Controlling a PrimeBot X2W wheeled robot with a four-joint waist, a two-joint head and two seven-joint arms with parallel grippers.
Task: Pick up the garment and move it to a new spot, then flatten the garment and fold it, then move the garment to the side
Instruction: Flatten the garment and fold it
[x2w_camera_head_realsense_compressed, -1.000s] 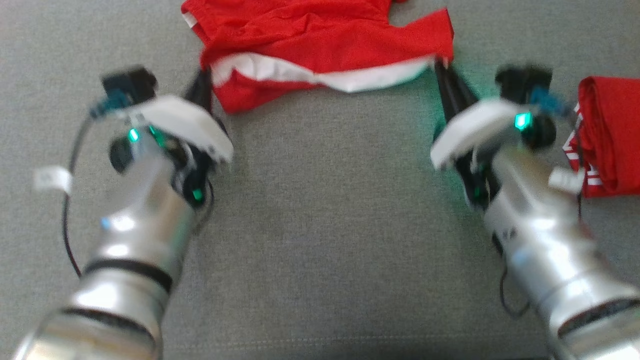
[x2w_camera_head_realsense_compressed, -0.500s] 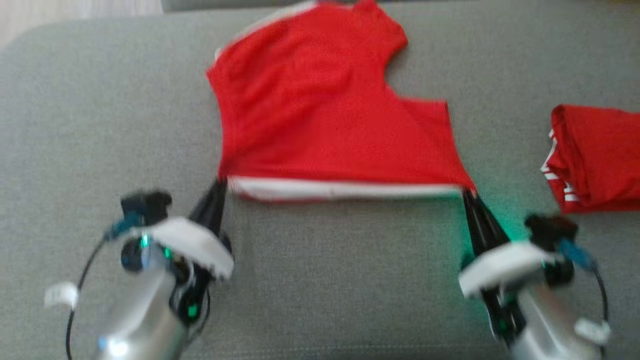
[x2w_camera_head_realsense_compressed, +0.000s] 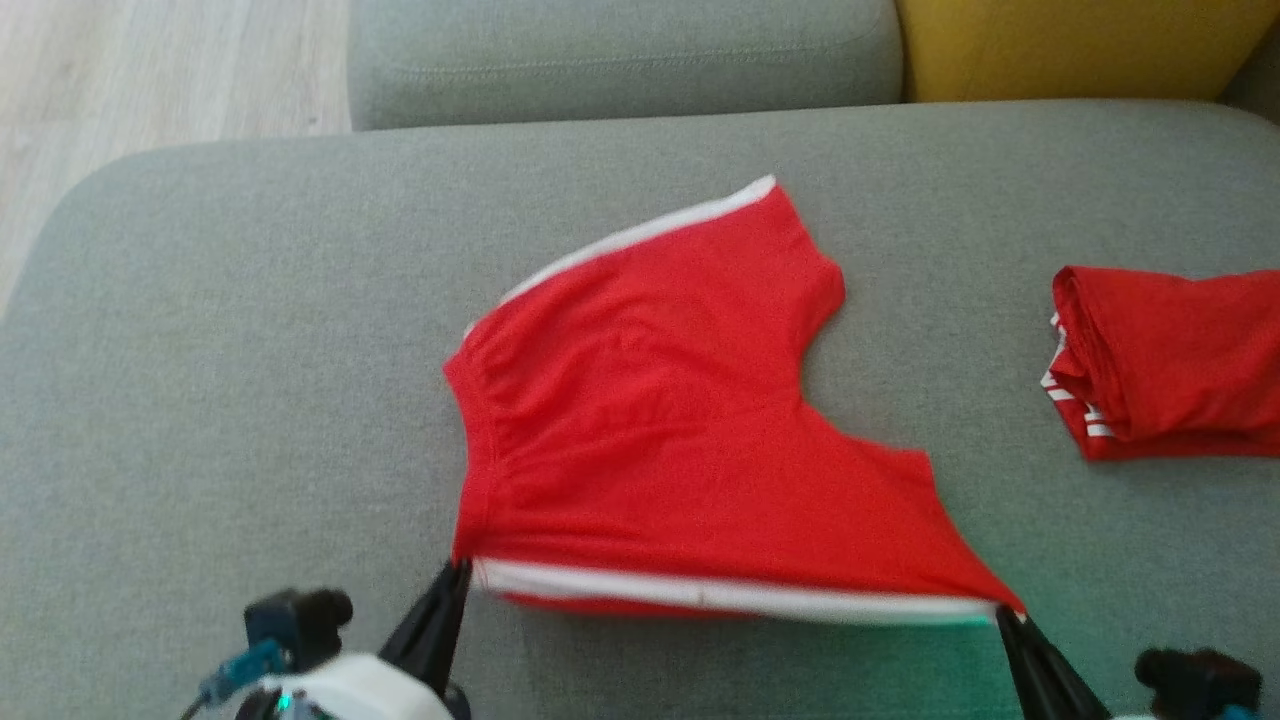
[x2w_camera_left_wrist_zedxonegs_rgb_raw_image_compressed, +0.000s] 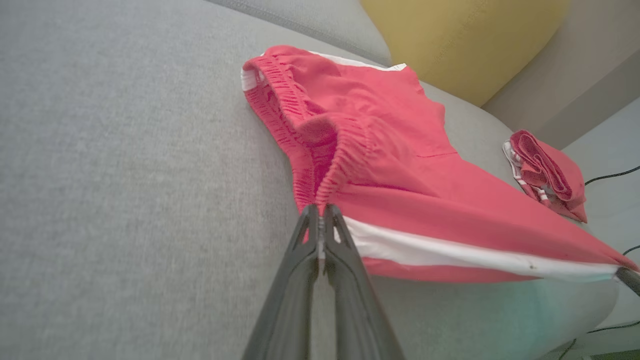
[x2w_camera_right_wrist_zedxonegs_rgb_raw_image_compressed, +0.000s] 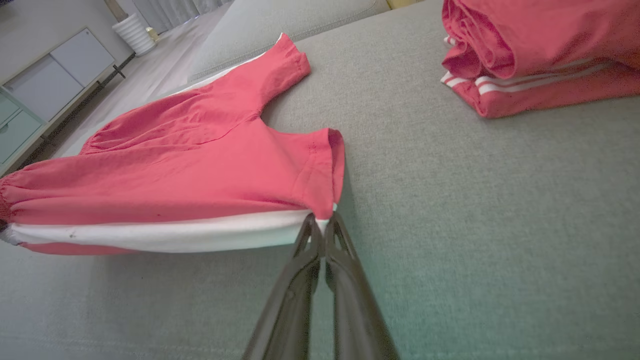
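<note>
Red jersey shorts (x2w_camera_head_realsense_compressed: 650, 430), thin and soft, with a white side stripe and a gathered elastic waistband, lie spread on the grey sofa seat (x2w_camera_head_realsense_compressed: 250, 350), well apart from the folded red garment (x2w_camera_head_realsense_compressed: 1170, 360) and to my left of it. My left tool (x2w_camera_left_wrist_zedxonegs_rgb_raw_image_compressed: 320, 209) is pinched together on the waistband corner, at the end of the stripe farthest from that folded garment. My right tool (x2w_camera_right_wrist_zedxonegs_rgb_raw_image_compressed: 320, 220) is pinched together on the leg-hem corner, at the stripe's end nearer to it. The striped edge runs taut between the two and looks lifted a little off the seat, while the rest of the cloth rests on it. I judge the shorts light and limp: they will sag and crease wherever I do not hold them, and the fabric should slide easily over the upholstery when dragged. The waistband is the thickest, grippiest place to hold, whereas the hem is thinner and could slip out under a hard pull. Two corners of one edge suit flattening, and for folding I would want the tension even.
</note>
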